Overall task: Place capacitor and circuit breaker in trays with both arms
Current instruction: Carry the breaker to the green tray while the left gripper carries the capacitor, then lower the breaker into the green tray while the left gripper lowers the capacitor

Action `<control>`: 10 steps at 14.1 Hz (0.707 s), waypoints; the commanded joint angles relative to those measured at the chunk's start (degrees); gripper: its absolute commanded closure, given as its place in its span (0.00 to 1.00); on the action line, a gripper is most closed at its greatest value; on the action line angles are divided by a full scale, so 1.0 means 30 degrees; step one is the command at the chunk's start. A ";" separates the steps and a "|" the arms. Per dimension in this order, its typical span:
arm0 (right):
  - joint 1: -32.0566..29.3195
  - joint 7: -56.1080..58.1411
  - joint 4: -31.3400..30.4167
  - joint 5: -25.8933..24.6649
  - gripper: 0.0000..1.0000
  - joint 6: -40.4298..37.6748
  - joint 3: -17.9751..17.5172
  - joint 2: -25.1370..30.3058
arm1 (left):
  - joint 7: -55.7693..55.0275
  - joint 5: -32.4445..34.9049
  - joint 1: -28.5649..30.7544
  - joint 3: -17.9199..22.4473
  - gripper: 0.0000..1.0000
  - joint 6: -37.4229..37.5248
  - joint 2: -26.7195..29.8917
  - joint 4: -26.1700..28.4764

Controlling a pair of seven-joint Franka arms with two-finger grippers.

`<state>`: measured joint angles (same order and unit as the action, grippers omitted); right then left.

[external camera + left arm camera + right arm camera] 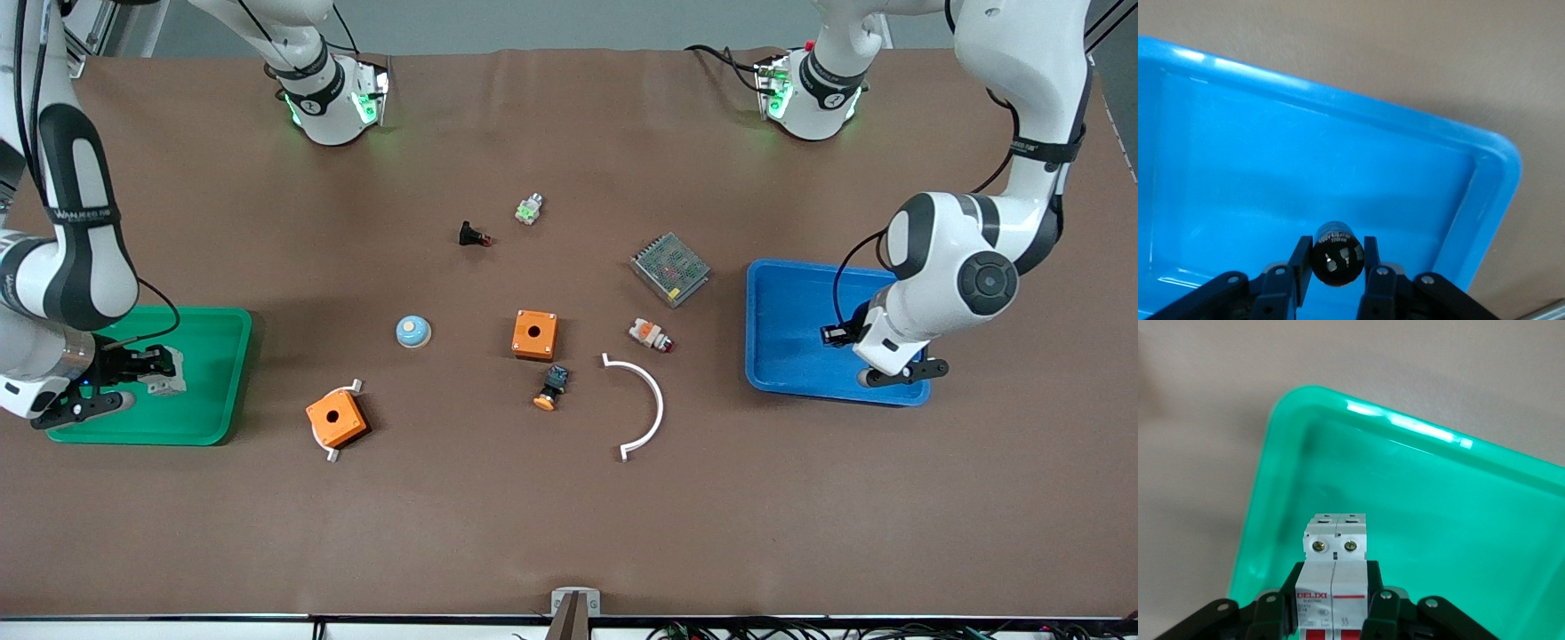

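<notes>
My left gripper [836, 336] hangs over the blue tray [782, 302] at the left arm's end of the table. In the left wrist view it [1335, 259] is shut on the capacitor [1336, 262], a short black cylinder held well above the tray floor [1238, 167]. My right gripper [160, 369] is over the green tray [213, 373] at the right arm's end. In the right wrist view it [1335, 590] is shut on the circuit breaker [1335, 573], a white block with red levers, well above the tray floor [1438, 520].
Mid-table lie two orange boxes [534, 334] [336, 418], a black push button with orange cap [552, 388], a white-and-orange part [650, 335], a white curved strip [649, 404], a grey mesh unit [669, 268], a blue dome [413, 332] and a black red-tipped part [472, 236].
</notes>
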<state>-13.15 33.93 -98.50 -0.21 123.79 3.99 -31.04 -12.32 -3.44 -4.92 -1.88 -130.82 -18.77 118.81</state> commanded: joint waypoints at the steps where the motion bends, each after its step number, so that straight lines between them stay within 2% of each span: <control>1: -0.0539 0.0877 0.0313 -0.0281 0.96 0.0306 -0.0450 -0.1015 | 0.0914 -0.0290 0.0320 -0.0194 0.98 -0.1769 0.0309 0.1731; 2: -0.0539 0.0878 0.0314 -0.0280 0.93 0.0597 -0.0450 -0.1251 | 0.0914 -0.0290 0.0437 -0.0165 0.97 -0.1978 0.0047 0.1850; 3: -0.0510 0.0907 0.0314 -0.0309 0.85 0.0687 -0.0450 -0.1341 | 0.0944 -0.0261 0.0496 -0.0194 0.95 -0.2212 -0.0420 0.1852; 4: -0.0568 0.1024 0.0343 -0.0310 0.65 0.0804 -0.0450 -0.1516 | 0.0944 -0.0260 0.0468 -0.0194 0.93 -0.2533 -0.0714 0.1852; 5: -0.0569 0.1257 0.0372 -0.0310 0.26 0.0805 -0.0450 -0.1575 | 0.0973 -0.0260 0.0497 -0.0194 0.89 -0.2565 -0.0775 0.1823; 6: -0.0511 0.1404 0.0401 -0.0310 0.00 0.0747 -0.0450 -0.1576 | 0.1002 -0.0260 0.0468 -0.0194 0.82 -0.2566 -0.0718 0.1793; 8: -0.0452 0.1494 0.0489 -0.0194 0.00 0.0310 -0.0479 -0.1169 | 0.1002 -0.0260 0.0439 -0.0223 0.55 -0.2536 -0.0601 0.1676; 9: -0.0423 0.1407 0.0547 -0.0134 0.00 -0.0360 -0.0566 -0.0702 | 0.1002 -0.0260 0.0380 -0.0224 0.38 -0.2536 -0.0513 0.1589; 10: -0.0335 0.1087 0.0606 0.0214 0.00 -0.0976 -0.0567 0.0086 | 0.0973 -0.0260 0.0351 -0.0398 0.00 -0.2536 -0.0222 0.1385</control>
<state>-13.87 37.62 -96.86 -0.16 124.57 3.12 -34.94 -10.78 -3.44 -4.16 -2.08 -138.22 -21.16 123.39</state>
